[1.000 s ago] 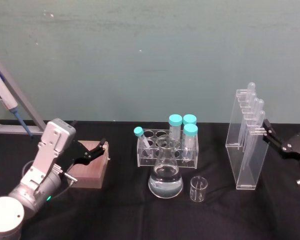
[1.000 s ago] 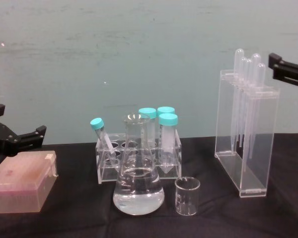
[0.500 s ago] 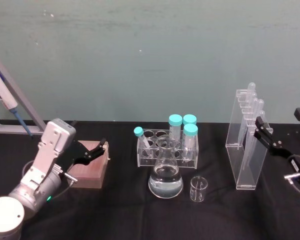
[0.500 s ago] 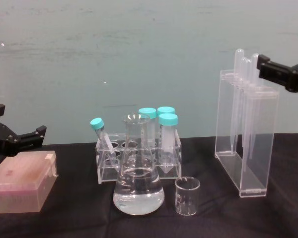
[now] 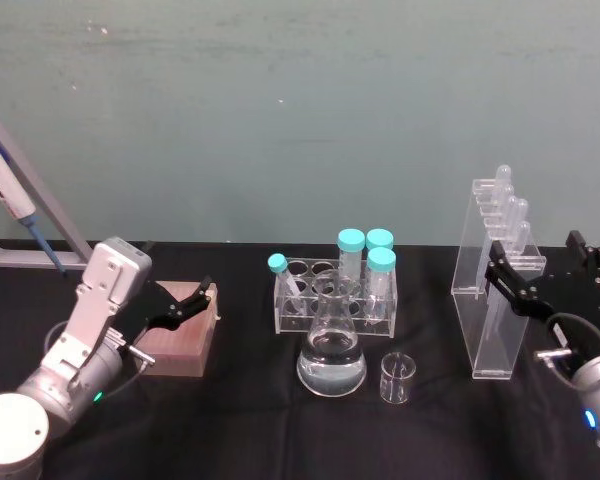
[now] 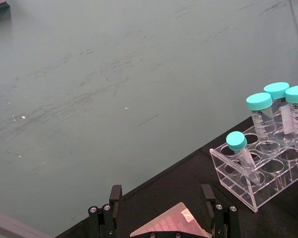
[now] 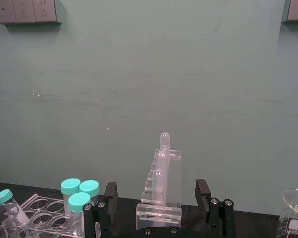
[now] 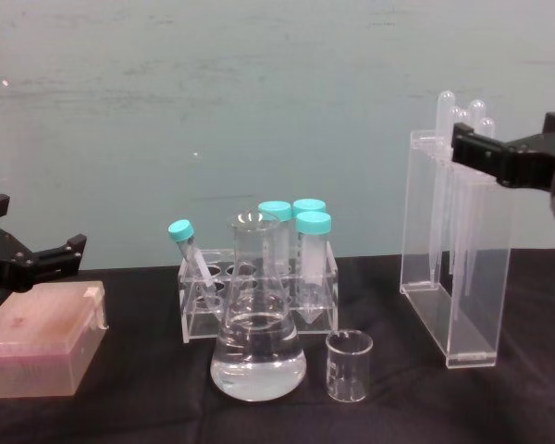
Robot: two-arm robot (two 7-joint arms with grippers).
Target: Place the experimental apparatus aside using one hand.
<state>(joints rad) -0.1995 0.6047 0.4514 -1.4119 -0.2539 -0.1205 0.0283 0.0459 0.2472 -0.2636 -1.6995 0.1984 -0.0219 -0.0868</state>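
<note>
The tall clear pipette stand (image 5: 492, 300) stands at the right of the black table, with pipette bulbs sticking out of its top. The conical flask (image 5: 331, 352) holding clear liquid sits at the middle front. The small beaker (image 5: 396, 378) is just to its right. My right gripper (image 5: 545, 268) hovers open beside the stand's upper right, level with the pipette tops (image 8: 464, 116). In the right wrist view the stand (image 7: 161, 188) lines up between the spread fingers, a little beyond them. My left gripper (image 5: 175, 305) rests open over a pink box (image 5: 178, 335) at the left.
An acrylic rack (image 5: 335, 295) of teal-capped tubes stands right behind the flask. A blue and white pipettor on a grey frame (image 5: 20, 215) leans at the far left. Black tabletop lies bare in front of the stand and to its right.
My right gripper has come in from the right edge toward the stand and dropped slightly. It now faces the pipette tops. The left arm and all labware are unmoved.
</note>
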